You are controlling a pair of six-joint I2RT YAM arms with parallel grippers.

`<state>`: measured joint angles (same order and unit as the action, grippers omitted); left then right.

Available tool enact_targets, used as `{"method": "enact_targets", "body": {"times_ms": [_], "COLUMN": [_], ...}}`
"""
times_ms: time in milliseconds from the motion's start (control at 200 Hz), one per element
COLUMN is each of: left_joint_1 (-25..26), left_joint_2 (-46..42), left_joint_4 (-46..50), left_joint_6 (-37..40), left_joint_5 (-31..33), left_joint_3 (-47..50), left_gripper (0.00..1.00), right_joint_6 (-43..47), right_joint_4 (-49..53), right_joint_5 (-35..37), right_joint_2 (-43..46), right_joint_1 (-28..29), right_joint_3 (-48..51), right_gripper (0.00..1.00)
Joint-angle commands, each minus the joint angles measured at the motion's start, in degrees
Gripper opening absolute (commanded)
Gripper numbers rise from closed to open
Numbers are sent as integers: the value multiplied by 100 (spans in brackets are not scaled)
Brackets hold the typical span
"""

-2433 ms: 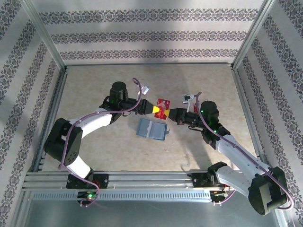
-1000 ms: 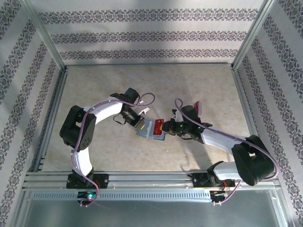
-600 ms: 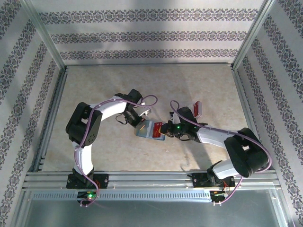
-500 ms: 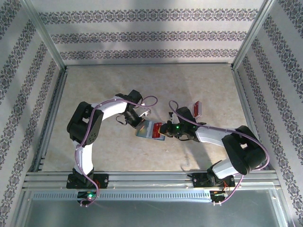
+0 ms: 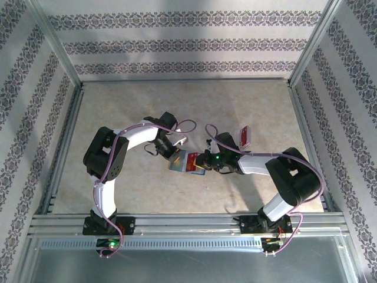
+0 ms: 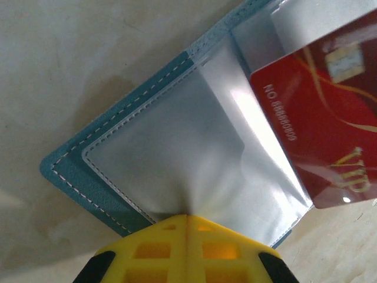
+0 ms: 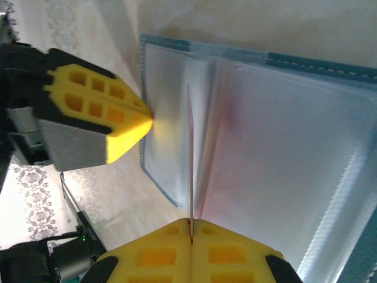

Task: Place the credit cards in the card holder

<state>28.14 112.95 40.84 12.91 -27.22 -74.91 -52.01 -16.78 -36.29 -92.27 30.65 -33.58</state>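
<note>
The teal-blue card holder (image 5: 179, 165) lies open on the table, its pale see-through pockets (image 6: 177, 135) facing up. My left gripper (image 5: 176, 155) is shut, and its yellow tips (image 6: 187, 217) press on the left pocket, which puckers under them. My right gripper (image 5: 202, 160) is shut on a red credit card (image 5: 193, 161). That card (image 6: 324, 130) lies over the right half, its far edge under the clear pocket flap. In the right wrist view the card (image 7: 190, 153) is edge-on between my fingertips (image 7: 191, 223). A second red card (image 5: 245, 137) rests to the right.
The beige tabletop is fenced by metal frame posts and patterned walls (image 5: 188, 44). An aluminium rail (image 5: 188, 224) runs along the near edge by the arm bases. Both forearms reach in low towards the table's centre.
Both grippers have come down from the raised card onto the holder. Over the last second the right gripper slid the card a little leftwards over the holder while the left gripper stayed pressed on its left side.
</note>
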Motion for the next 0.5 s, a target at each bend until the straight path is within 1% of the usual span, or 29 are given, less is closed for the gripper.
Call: {"method": "enact_targets", "body": {"times_ms": [0,385,495], "left_joint_1": [42,34,34], "left_joint_2": [98,82,95], "left_joint_4": [143,179,125], "left_joint_6": [158,203,223], "left_joint_5": [354,396,386], "left_joint_3": [202,187,231], "left_gripper": [0,0,0], "right_joint_6": [-80,-34,39], "right_joint_4": [-331,-443,-460], "right_joint_5": [-158,-226,-285], "right_joint_2": [-250,-293,-426], "right_joint_1": [40,-163,-225], "right_joint_3": [-63,268,266], "right_gripper": [0,0,0]}}
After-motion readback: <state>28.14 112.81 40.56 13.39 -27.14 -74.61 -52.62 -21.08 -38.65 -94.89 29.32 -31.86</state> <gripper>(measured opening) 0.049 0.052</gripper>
